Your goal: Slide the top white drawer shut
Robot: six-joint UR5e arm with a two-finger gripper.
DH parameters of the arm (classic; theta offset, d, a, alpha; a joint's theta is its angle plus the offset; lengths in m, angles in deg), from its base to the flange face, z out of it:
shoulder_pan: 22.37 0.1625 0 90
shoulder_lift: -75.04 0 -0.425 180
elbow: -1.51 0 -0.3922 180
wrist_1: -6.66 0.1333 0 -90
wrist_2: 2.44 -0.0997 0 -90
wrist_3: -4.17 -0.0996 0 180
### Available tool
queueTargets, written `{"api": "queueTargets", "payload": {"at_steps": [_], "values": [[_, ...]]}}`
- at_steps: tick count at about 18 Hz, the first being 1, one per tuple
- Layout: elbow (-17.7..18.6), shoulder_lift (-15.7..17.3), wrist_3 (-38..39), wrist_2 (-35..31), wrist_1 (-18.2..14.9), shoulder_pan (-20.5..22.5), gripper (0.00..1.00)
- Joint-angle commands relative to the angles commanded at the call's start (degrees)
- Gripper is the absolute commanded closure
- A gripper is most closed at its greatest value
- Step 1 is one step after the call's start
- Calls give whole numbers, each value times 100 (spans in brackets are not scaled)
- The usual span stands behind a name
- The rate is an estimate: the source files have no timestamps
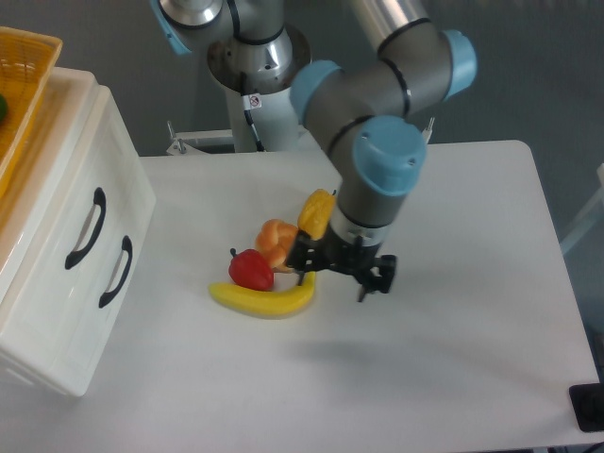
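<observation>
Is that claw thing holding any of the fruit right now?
No. The gripper hangs over the table beside the banana, with nothing between its fingers.

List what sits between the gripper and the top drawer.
In the camera view, the food pile lies between the gripper and the top drawer: banana, red apple, bread roll, yellow pepper. Then bare table.

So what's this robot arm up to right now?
It was meant to push the top white drawer shut, and that drawer now sits flush in the cabinet. The end effector holds nothing and hangs above the table beside the toy fruit: a banana, a red apple and a yellow pepper.
</observation>
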Motion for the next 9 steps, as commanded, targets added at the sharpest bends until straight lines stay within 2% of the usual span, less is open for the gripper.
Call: {"api": "queueTargets", "payload": {"at_steps": [5, 7, 9], "values": [[-35, -343, -1740, -326, 132, 405, 0], [-88, -387, -2321, -353, 167, 537, 0], [-97, -449, -2796, -362, 420, 633, 0]]}}
